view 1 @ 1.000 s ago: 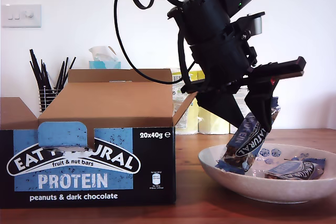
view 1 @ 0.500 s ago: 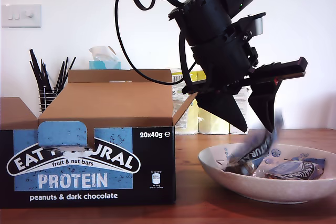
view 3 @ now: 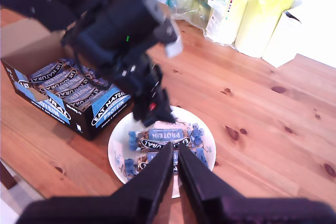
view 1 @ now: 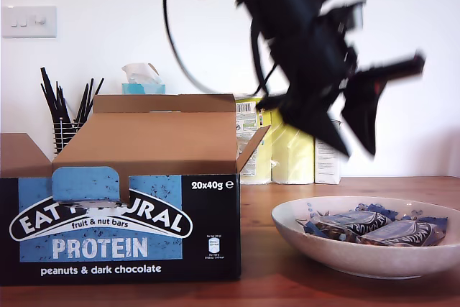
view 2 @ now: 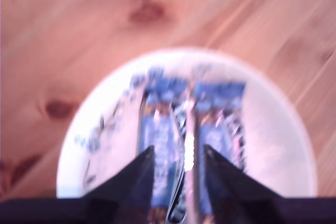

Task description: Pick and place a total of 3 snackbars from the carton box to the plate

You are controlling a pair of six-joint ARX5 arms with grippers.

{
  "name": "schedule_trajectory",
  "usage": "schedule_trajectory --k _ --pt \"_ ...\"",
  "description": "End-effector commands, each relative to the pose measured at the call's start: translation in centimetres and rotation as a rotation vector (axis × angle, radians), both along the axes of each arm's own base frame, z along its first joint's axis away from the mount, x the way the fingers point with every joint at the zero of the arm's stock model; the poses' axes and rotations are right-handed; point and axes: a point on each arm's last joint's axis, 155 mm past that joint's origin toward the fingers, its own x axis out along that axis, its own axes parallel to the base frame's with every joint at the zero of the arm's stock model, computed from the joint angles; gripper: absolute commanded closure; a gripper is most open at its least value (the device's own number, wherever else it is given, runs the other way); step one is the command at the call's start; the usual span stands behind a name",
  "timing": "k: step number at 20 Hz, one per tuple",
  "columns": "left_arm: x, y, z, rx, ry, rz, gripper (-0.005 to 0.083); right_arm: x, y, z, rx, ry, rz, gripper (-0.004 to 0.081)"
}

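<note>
Newly dropped glossy snackbar (view 1: 350, 222) flat in plate (view 1: 338, 253)

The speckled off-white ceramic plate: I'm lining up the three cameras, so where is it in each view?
Exterior view: speckled off-white ceramic plate, lower right, right of the box.
First wrist view: plate fills the centre.
Second wrist view: plate beside the box.
Shared landmark: two blue-wrapped snackbars in it.

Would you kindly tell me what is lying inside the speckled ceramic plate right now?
Two dark blue-wrapped snackbars lie side by side inside the speckled off-white ceramic plate. Its near rim hides their undersides, so anything beneath them cannot be seen.
</note>
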Motion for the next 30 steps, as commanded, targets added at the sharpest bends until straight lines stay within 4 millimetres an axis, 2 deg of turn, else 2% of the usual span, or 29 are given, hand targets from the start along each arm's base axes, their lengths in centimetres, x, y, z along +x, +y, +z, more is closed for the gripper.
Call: schedule_trajectory --k 1,4,8,14,18,21,26,28,30 --pt "-0.4 0.1 5.6 -0.072 -0.046 -0.01 0.0798 0.1 0.0 0.7 0.016 -0.029 -0.001 0.0783" --pt "-1.8 3.4 7.1 0.01 -0.024 0.012 0.0797 0.5 0.7 1.8 0.042 -0.066 0.017 0.0783" --pt "-1.6 9.2 6.8 0.207 -0.057 0.118 0.0797 1.2 2.4 2.3 0.043 -0.065 0.075 0.0783" --pt "-1.6 13.2 4.8 0.294 -0.056 0.184 0.0797 3.0 5.5 2.5 -0.002 -0.067 0.175 0.0783" --pt "-0.9 16.7 3.5 0.295 -0.029 0.265 0.0797 3.3 6.3 2.5 -0.012 -0.071 0.208 0.0783" --pt "-0.8 20.4 2.0 0.298 0.008 0.352 0.0797 3.2 6.2 1.9 -0.023 -0.05 0.209 0.0783" --pt "-1.0 27.1 -0.9 0.314 0.176 0.611 0.0797 1.7 6.2 -0.5 -0.011 0.087 0.223 0.0783" --pt "-0.6 27.7 -1.4 0.298 0.211 0.649 0.0794 1.6 6.2 -0.5 -0.01 0.09 0.228 0.0783" --pt "-0.3 28.1 -2.0 0.28 0.252 0.681 0.0729 1.6 6.2 -0.5 -0.011 0.087 0.228 0.0783"
